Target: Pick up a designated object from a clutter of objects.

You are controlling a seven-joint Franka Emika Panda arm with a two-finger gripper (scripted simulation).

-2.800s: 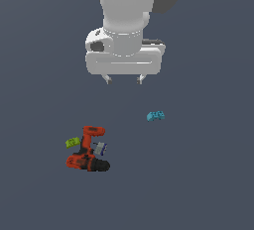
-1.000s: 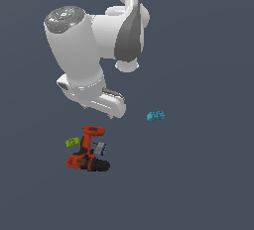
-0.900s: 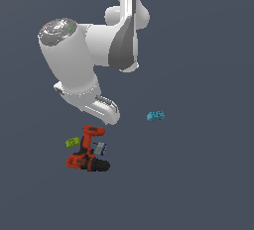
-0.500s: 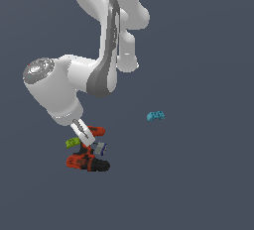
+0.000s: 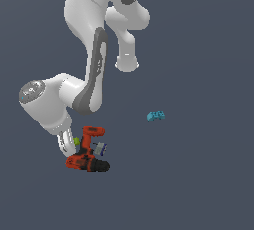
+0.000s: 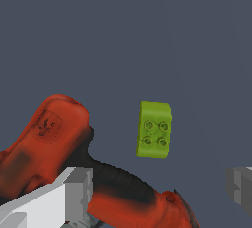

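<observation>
Lowered end effector [image 6: 160, 187] now hovers above lime-green block [image 6: 154, 129] beside drill [image 6: 54, 143].

Arm config changes markedly vs. earliest pic: then upright, wrist centred high over the surface, tool fingers pointing down, well apart from all items. Now arm is folded low toward the exterior view's left, elbow link swung down. Tool [image 5: 71, 146] has descended to the drill [image 5: 88, 155], sitting just beside its handle on the exterior view's left. Lime-green block [image 5: 77, 140], earlier fully visible beside the drill, is now mostly hidden behind the tool in ext. view; only a sliver shows.
</observation>
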